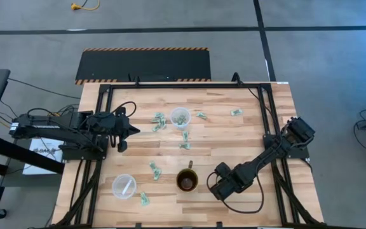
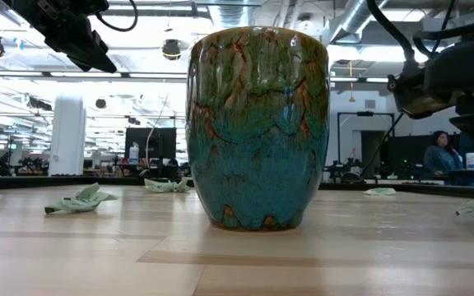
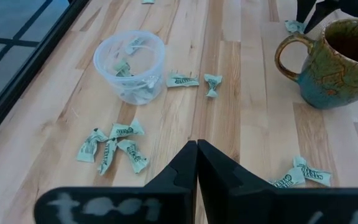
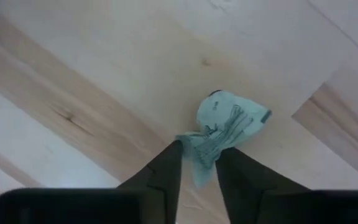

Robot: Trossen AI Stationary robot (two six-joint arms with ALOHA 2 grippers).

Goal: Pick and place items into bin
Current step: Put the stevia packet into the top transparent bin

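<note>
- Right now the right gripper (image 4: pixel 197 163) is working low over the pale wooden table (image 1: pixel 246 137), just beside the glazed brown-and-teal ceramic mug (image 1: pixel 187 180), with its two dark fingers pinching the tail of a small crumpled pale green-and-white wrapper (image 4: pixel 225 127).
- Judging by this, the pick step is under way: the wrapper is lying on the wood while being nipped at one end, not yet lifted.
- Meanwhile the left gripper (image 3: pixel 196 163) is waiting above the table's left side, its fingers pressed together and holding nothing.
- Other green-and-white wrappers (image 3: pixel 112 144) are lying scattered across the table, and a few are sitting inside the clear round plastic cup (image 1: pixel 180 117) near the far middle; that cup is probably serving as the bin.
- Next, the move is calling for a firm pinch, a straight lift clear of the mug, then a carry to the cup; gripped only by its tail, the wrapper could slip.
</note>
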